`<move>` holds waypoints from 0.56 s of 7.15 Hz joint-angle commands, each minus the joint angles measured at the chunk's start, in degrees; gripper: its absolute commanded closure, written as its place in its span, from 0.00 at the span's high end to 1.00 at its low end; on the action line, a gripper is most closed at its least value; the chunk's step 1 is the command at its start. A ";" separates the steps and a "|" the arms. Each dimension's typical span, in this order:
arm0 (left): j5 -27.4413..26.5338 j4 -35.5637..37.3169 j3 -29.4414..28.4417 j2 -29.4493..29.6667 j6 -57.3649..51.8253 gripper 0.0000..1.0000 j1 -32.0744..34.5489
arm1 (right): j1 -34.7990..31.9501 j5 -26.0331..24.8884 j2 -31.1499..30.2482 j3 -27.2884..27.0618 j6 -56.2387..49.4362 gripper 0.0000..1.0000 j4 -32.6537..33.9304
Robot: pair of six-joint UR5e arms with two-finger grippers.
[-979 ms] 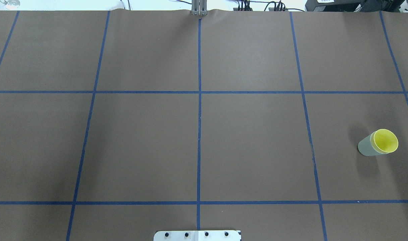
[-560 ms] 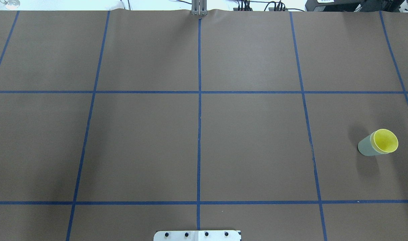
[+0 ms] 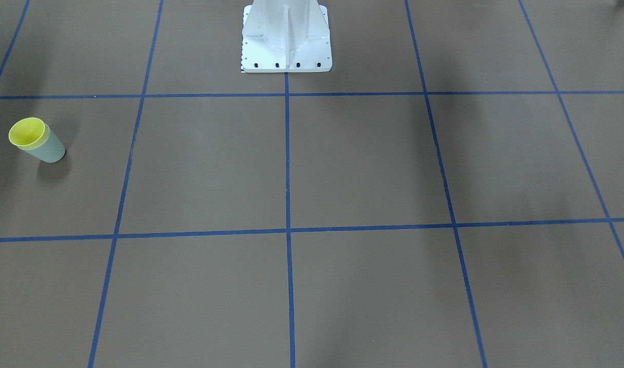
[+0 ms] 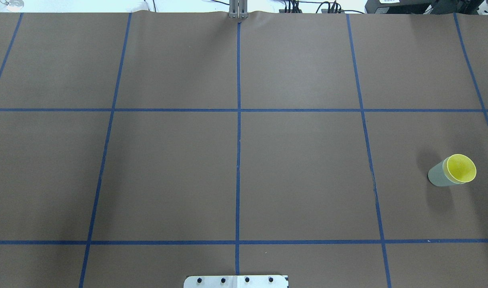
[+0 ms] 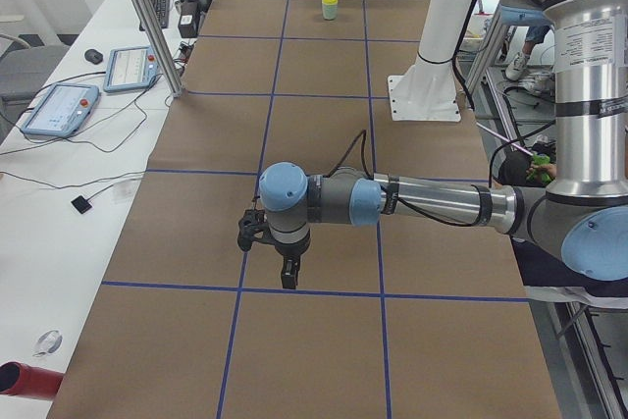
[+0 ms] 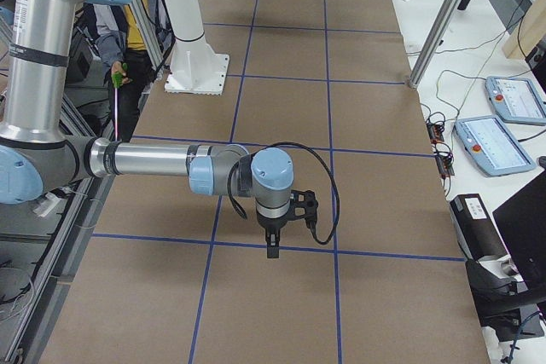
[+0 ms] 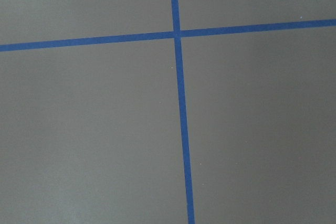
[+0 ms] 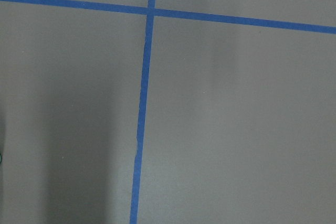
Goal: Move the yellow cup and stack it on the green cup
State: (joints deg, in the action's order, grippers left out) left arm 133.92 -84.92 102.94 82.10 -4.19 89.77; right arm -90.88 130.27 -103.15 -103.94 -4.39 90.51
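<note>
The yellow cup [image 4: 461, 168] sits nested inside the green cup [image 4: 438, 177], upright on the brown mat at the table's right end. The pair shows at the left of the front-facing view, yellow cup [image 3: 27, 132] in green cup [image 3: 51, 151], and far off in the exterior left view [image 5: 330, 5]. My left gripper [image 5: 287, 277] hangs over the mat's left part, far from the cups. My right gripper [image 6: 272, 249] hangs over the mat, clear of the cups. Both show only in side views, so I cannot tell whether they are open or shut. The wrist views show only mat and blue tape.
The white robot base [image 3: 286, 36] stands at the table's near middle edge [image 4: 236, 281]. Blue tape lines grid the mat. Tablets [image 5: 59, 108] and cables lie on a side table. A metal post [image 5: 147, 22] stands at the far edge. A person [image 6: 128, 31] is behind the robot.
</note>
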 commanded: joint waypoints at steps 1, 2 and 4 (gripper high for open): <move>-0.06 -0.34 -0.54 -0.19 -0.38 1.00 0.23 | 0.00 0.07 -0.03 -0.04 0.00 1.00 -0.07; 0.20 -0.25 -2.63 0.51 -0.29 1.00 0.14 | 0.00 0.07 -0.03 -0.04 0.00 1.00 -0.07; -0.06 -0.51 -2.22 -0.19 -0.55 1.00 0.32 | 0.00 0.07 -0.03 -0.04 0.09 1.00 0.02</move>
State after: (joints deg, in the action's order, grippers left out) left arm 134.00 -85.34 100.61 82.10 -4.55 90.04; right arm -90.88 130.34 -103.22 -103.97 -4.34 90.46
